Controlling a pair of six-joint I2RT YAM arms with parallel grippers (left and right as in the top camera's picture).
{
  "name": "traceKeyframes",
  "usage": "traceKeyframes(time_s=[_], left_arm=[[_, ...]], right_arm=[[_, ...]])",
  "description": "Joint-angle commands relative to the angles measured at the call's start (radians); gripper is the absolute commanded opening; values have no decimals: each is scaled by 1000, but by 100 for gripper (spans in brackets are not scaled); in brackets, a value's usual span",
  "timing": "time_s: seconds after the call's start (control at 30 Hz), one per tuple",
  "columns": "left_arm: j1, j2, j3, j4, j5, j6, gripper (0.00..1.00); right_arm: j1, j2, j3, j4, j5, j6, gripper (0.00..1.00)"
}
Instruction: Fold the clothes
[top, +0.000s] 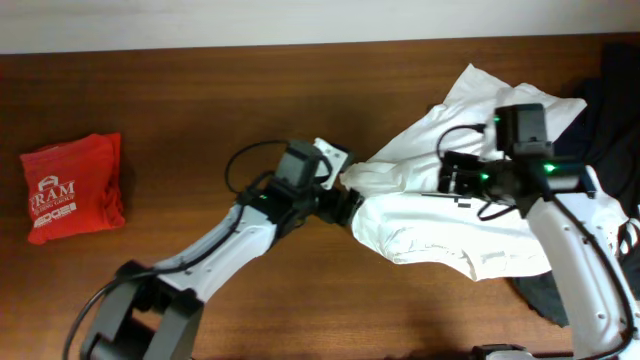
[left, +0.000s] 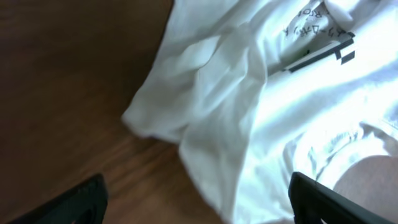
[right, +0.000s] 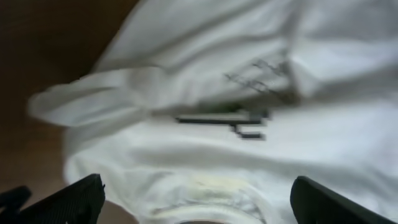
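The table (top: 200, 90) is showing brown wood grain with a low sheen. The T-shirt (top: 450, 225) is presenting as soft white cloth, matt and creased. The red shirt (top: 72, 187) is reading as matt cloth. The left arm (top: 225, 245) and right arm (top: 585, 255) are showing smooth white plastic shells.

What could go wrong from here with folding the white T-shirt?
The crumpled white short-sleeved T-shirt is bunched in layers, so the open left claw at its edge may pinch several folds at once. One side lies against a dark garment, which could drag along. The right claw hovers close by; the arms might collide.
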Motion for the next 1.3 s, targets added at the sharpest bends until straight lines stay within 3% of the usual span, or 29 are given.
traceKeyframes(time_s=[0.0,0.07,0.17,0.2,0.23,0.27,0.3,0.33,0.4,0.5,0.6,0.7,0.8,0.83,0.87,0.9,0.93,0.97,1.0,1.03,1.13,1.23,1.27], left_arm=[[-73,68,42,47,-68,2,84],[-107,92,42,62,-110,2,74],[-141,149,42,81,-184,2,72],[-141,159,42,85,-191,0,67],[-140,170,42,101,-191,-2,57],[-140,173,42,107,-205,-2,39],[-140,174,42,105,-217,-2,28],[-140,175,42,102,-225,-2,22],[-140,182,42,91,-250,-2,1],[-117,174,57,80,-253,-2,0],[-11,135,134,-82,-358,-2,0],[176,89,192,-209,-415,-2,0],[414,78,249,-159,-411,-2,0],[462,78,258,-127,-385,-2,4],[495,78,262,-105,-350,-2,34],[530,78,264,-82,-303,-2,55],[569,78,264,-74,-255,-2,66],[603,78,264,-92,-196,-3,93],[622,78,264,-130,-131,-27,99],[632,78,264,-228,1,-37,99],[597,78,264,-480,210,-47,99],[525,78,246,-707,235,-81,99],[497,78,230,-721,226,-81,99]], right_arm=[[-104,-19,8,-40,26,24,99],[-146,-19,8,-63,26,23,99],[-166,-19,8,-73,26,23,99],[-166,-19,8,-74,26,23,99],[-166,-19,8,-76,26,23,99],[-166,-19,8,-78,26,23,99],[-166,-19,8,-78,26,23,99],[-166,-19,8,-78,26,23,99],[-166,-19,8,-78,26,23,99],[-166,-19,8,-82,26,23,99],[-166,-19,8,-82,26,19,99],[-166,-17,8,-82,26,19,99],[-166,-14,7,-83,26,19,99],[-166,-14,7,-86,26,19,99],[-166,-14,7,-89,26,19,99],[-166,-14,7,-92,26,19,99],[-166,-14,7,-97,26,19,99],[-166,-14,7,-98,26,19,99],[-166,-14,7,-98,26,19,98],[-166,-14,7,-97,26,19,99],[-166,-13,7,-97,26,19,99],[-166,-13,7,-97,26,19,99],[-166,-13,7,-97,26,19,99]])
